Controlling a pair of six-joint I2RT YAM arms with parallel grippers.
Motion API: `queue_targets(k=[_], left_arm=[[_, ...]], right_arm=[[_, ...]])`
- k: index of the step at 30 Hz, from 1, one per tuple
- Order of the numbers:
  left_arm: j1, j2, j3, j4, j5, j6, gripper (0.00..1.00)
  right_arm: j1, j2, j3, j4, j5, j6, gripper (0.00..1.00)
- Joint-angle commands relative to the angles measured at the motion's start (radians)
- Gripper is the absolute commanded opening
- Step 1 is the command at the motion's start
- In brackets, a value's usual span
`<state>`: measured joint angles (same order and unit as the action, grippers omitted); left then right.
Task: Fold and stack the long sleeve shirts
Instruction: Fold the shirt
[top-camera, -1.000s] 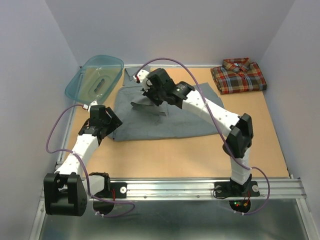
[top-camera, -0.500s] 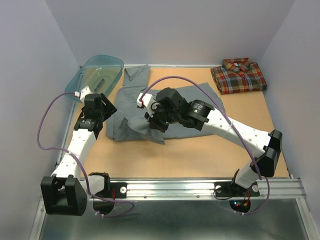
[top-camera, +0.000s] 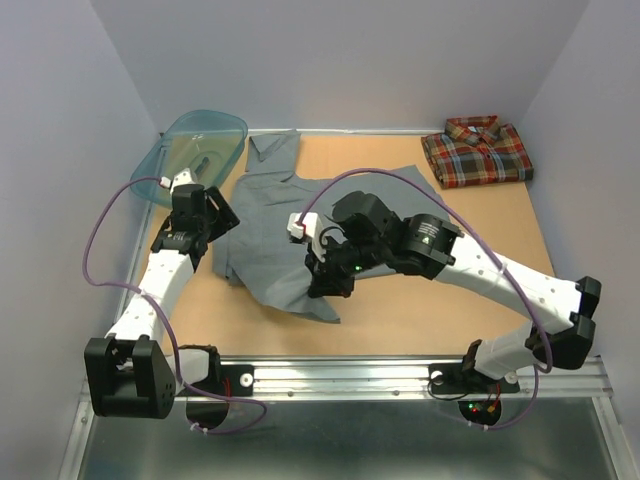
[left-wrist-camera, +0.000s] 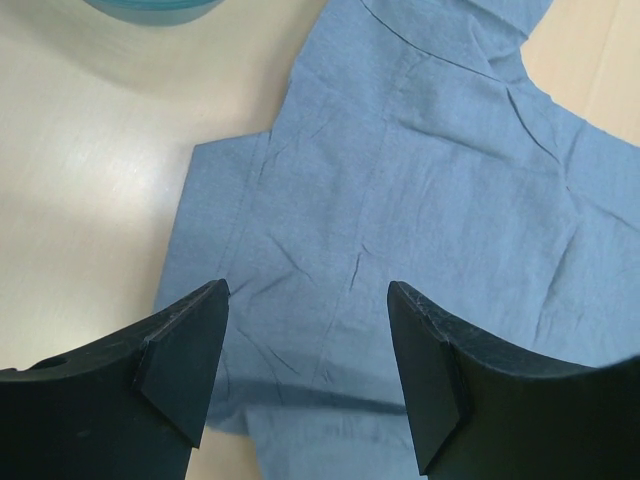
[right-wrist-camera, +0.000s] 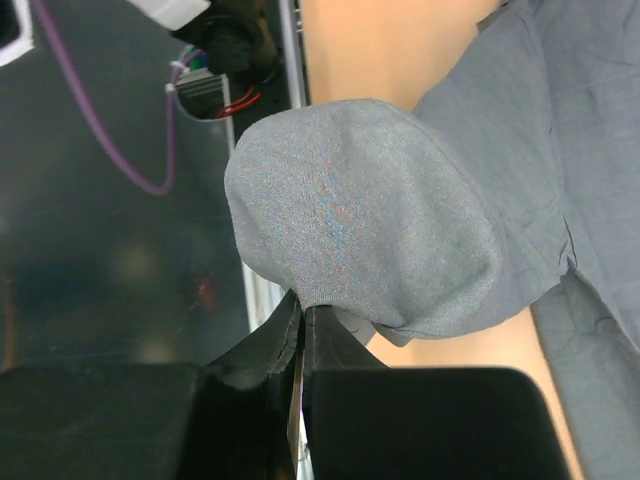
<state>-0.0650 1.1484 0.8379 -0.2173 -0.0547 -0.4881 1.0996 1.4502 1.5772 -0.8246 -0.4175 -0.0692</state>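
at far right, overhead only: plaid shirt (top-camera: 477, 150)

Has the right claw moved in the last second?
Yes. The right gripper, shut on the grey shirt, has come nearer the metal rail at the front, away from the plaid shirt.

You have a teal plastic basin (top-camera: 190, 150) at the bench's (top-camera: 400, 320) far-left corner; a metal rail (top-camera: 350, 377) runs along its near edge.

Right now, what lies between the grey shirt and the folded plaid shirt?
Nothing but bare table, as the top view shows; the grey shirt and plaid shirt lie apart.
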Motion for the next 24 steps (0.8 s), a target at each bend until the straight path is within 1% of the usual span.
queue_targets(k=[1, 2, 5, 6, 9, 11, 14, 19, 20, 21, 24], left_arm=[[0.002, -0.018, -0.014, 0.021, 0.107, 0.022, 0.76], [0.002, -0.015, -0.029, 0.025, 0.151, 0.019, 0.75], [0.001, -0.009, -0.057, 0.029, 0.217, 0.011, 0.76], [0.001, -0.006, -0.077, 0.030, 0.255, 0.006, 0.76], [-0.001, -0.006, -0.118, 0.030, 0.311, -0.009, 0.76], [-0.004, -0.015, -0.137, 0.027, 0.328, -0.017, 0.75], [-0.004, -0.035, -0.171, 0.013, 0.294, -0.021, 0.75], [-0.004, -0.059, -0.171, -0.043, 0.161, -0.027, 0.75], [-0.004, -0.059, -0.169, -0.048, 0.161, -0.027, 0.75], [-0.004, -0.058, -0.168, -0.053, 0.139, -0.035, 0.75], [-0.004, -0.049, -0.161, -0.056, 0.130, -0.044, 0.75]], right_arm=[[0.013, -0.065, -0.040, -0.018, -0.055, 0.045, 0.01], [0.013, -0.080, -0.048, -0.016, -0.047, 0.046, 0.00], [0.013, -0.093, -0.057, -0.015, -0.020, 0.051, 0.01], [0.013, -0.094, -0.059, -0.016, 0.006, 0.049, 0.01], [0.013, -0.090, -0.060, -0.005, 0.089, 0.048, 0.01], [0.013, -0.065, -0.049, 0.005, 0.138, 0.040, 0.01], [0.013, -0.025, -0.028, 0.025, 0.252, 0.034, 0.01], [0.011, 0.061, 0.058, 0.088, 0.414, -0.010, 0.01], [0.011, 0.074, 0.067, 0.099, 0.414, -0.018, 0.01], [0.011, 0.093, 0.078, 0.108, 0.474, -0.024, 0.01], [0.002, 0.154, 0.142, 0.130, 0.535, -0.041, 0.01]])
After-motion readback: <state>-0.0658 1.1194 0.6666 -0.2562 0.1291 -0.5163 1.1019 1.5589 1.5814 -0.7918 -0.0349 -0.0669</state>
